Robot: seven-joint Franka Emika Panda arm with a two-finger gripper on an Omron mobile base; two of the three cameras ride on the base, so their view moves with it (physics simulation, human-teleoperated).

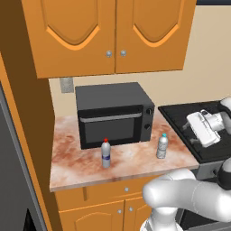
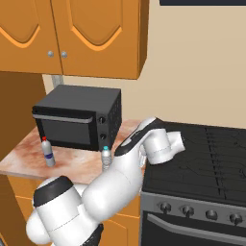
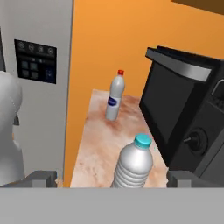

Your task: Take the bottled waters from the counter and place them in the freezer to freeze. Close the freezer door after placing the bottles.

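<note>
**On the pink counter, two water bottles stand untouched**

On the reddish marbled counter [image 1: 76,162], in front of the black microwave [image 1: 115,115], we find both bottled waters upright and well apart from each other. The red-capped bottle [image 1: 106,154] stands near the microwave's left front corner, close to the counter's near edge; the light-blue-capped bottle [image 1: 162,145] stands off the oven's right front corner, toward the black stovetop [image 1: 198,131] that adjoins the counter on the right.

From the left base camera we see the white hand of the arm raised over the stovetop, to the right of the blue-capped bottle and clear of it. The right base camera shows the arm bending up from the near side, its forearm crossing in front of the counter's right end, with the same bottle [image 2: 105,158] just beside it and the red-capped one [image 2: 48,152] farther left.

Through the hand camera we look along the gripper [image 3: 107,179], whose two dark fingertips [image 3: 41,177] stand spread wide at either side and hold nothing. The blue-capped bottle [image 3: 133,164] sits between them in this view, near the lens; whether it touches either finger we cannot tell. Beyond it the red-capped bottle [image 3: 115,96] stands farther along the stone. Past an orange side panel we see a grey refrigerator door [image 3: 37,78] bearing a dark dispenser panel [image 3: 36,61]. Orange wall cabinets [image 1: 113,36] hang above the microwave.
</note>
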